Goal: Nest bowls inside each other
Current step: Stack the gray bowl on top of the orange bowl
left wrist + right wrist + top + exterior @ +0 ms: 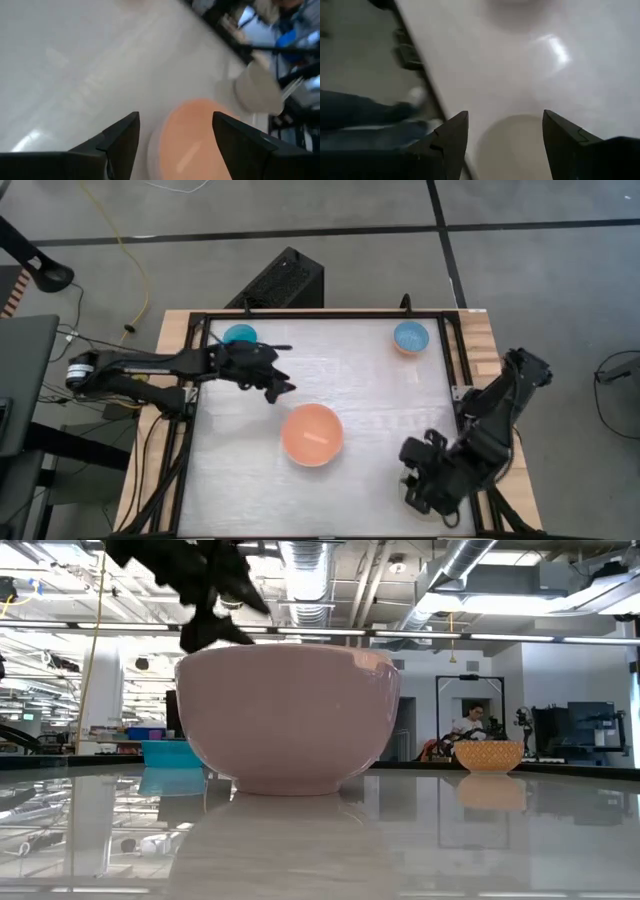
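1. The salmon-pink bowl (312, 434) sits upright near the middle of the surface (380, 400), a little toward the near edge. In the low view it fills the foreground, and nothing touches it.

2. The left gripper (280, 387) hangs above the surface at about 11 o'clock from that bowl, just beside its rim but apart from it. Its fingers (120, 137) stand spread with nothing between them; in the left wrist view the pink bowl shows beyond the gap.

3. The cyan bowl (240, 334) lies at 11 o'clock on the surface, near the far left corner, just beyond the left arm's wrist. From the left fingers it is at roughly 10 o'clock, near.

4. The light blue bowl (410, 336) sits at 1 o'clock, near the far right corner, well apart from both arms. The low view shows its orange patterned outside.

5. The right gripper (420, 480) is moving at the near right edge, at 4 o'clock from the pink bowl, fingers (452, 137) spread and empty.

6. Judgement: the left arm is much nearer the cyan bowl, so fetching it falls to that arm, reaching back toward 10 o'clock. A round bowl has no long axis; any rim point serves.
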`<move>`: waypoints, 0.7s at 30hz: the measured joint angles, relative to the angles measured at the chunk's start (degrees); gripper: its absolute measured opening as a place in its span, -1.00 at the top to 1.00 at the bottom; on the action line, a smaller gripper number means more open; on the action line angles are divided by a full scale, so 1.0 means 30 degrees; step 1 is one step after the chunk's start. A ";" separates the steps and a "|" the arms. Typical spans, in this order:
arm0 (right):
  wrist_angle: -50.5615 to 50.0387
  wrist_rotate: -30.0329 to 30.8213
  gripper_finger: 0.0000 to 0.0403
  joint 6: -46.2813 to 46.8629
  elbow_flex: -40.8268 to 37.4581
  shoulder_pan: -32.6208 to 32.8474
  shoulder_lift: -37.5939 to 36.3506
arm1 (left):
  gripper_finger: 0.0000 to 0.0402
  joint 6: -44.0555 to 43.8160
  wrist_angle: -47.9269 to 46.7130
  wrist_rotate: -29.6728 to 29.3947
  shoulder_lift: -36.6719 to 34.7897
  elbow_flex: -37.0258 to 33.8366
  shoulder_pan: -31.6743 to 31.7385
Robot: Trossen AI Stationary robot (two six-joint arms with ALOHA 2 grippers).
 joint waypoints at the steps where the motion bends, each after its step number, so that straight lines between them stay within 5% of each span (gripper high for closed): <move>1: 0.1088 0.0105 -0.10 0.0658 -0.0799 0.0375 -0.0255 | -0.19 0.0050 -0.0427 -0.0298 -0.0587 0.0005 0.0001; 10: 0.5524 0.0414 -0.10 0.4986 -0.4832 0.2563 -0.0319 | -0.19 0.0514 -0.3429 -0.3382 -0.4612 -0.0002 0.0000; 21: 1.0671 0.0410 -0.10 0.7710 -0.8590 0.4152 -0.0117 | -0.19 0.0485 -0.4967 -0.3987 -0.7059 -0.0002 0.0000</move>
